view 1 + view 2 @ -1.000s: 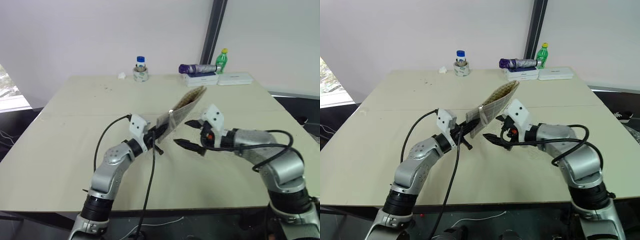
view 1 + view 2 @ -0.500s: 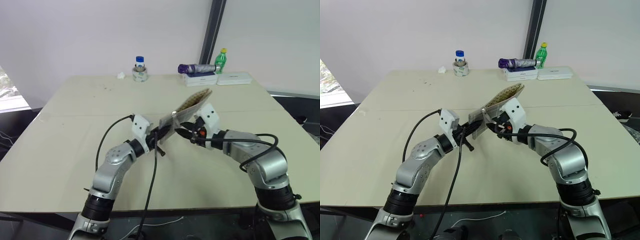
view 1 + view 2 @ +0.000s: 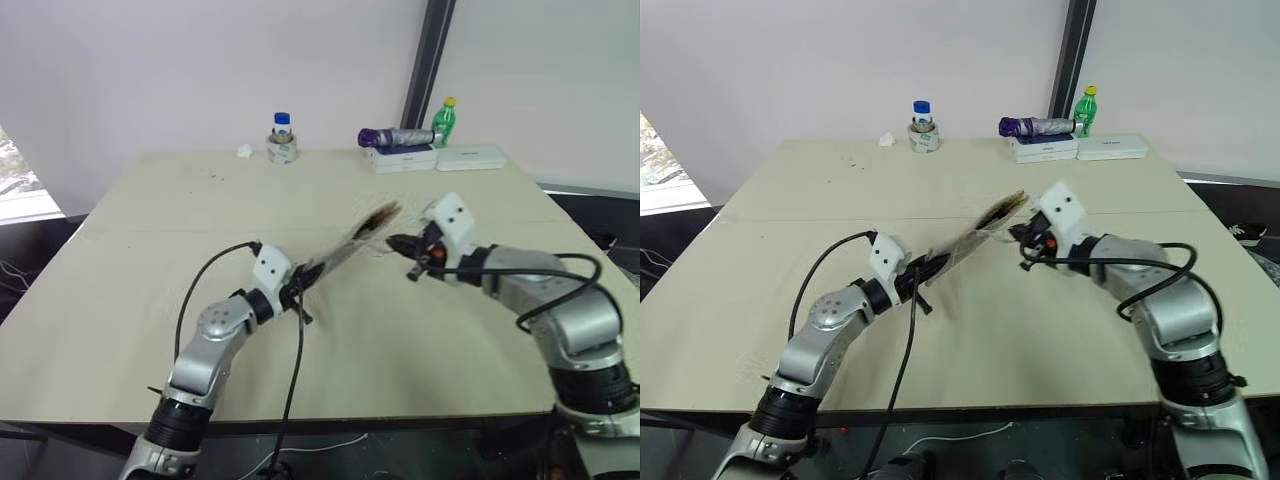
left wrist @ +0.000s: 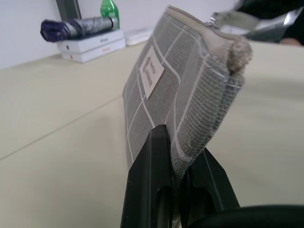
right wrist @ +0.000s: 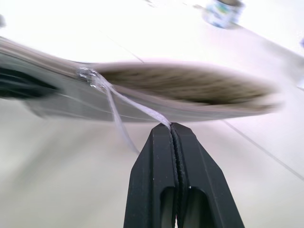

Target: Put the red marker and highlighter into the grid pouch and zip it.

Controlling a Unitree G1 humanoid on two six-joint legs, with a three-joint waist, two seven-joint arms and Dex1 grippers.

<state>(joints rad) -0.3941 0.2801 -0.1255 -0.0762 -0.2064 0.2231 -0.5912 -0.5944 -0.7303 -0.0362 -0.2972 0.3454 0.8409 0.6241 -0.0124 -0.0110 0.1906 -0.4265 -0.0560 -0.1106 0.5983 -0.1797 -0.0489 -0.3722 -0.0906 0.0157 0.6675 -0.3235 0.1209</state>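
Note:
The grid pouch point(image 3: 345, 250), grey fabric with white grid lines and a small white label point(image 4: 151, 70), hangs above the table, stretched between my two grippers. My left gripper point(image 3: 303, 282) is shut on its near end, the black fingers point(image 4: 154, 156) pinching the fabric. My right gripper point(image 3: 393, 243) is shut on the pale zipper pull cord point(image 5: 128, 102), which runs taut from the zipper slider point(image 5: 88, 73) to the fingertips point(image 5: 164, 133). The far part of the pouch mouth point(image 5: 190, 85) gapes open. The red marker and the highlighter are out of view.
Along the table's far edge stand a blue-capped jar on a tape roll point(image 3: 282, 140), a purple folded umbrella point(image 3: 393, 136) on white boxes point(image 3: 470, 157), and a green bottle with a yellow cap point(image 3: 443, 120). The beige tabletop point(image 3: 150, 260) lies wide around both arms.
My right gripper went from open to shut on the pull cord and drew it to the right. The left gripper sank down and left, so the pouch now lies lower and flatter.

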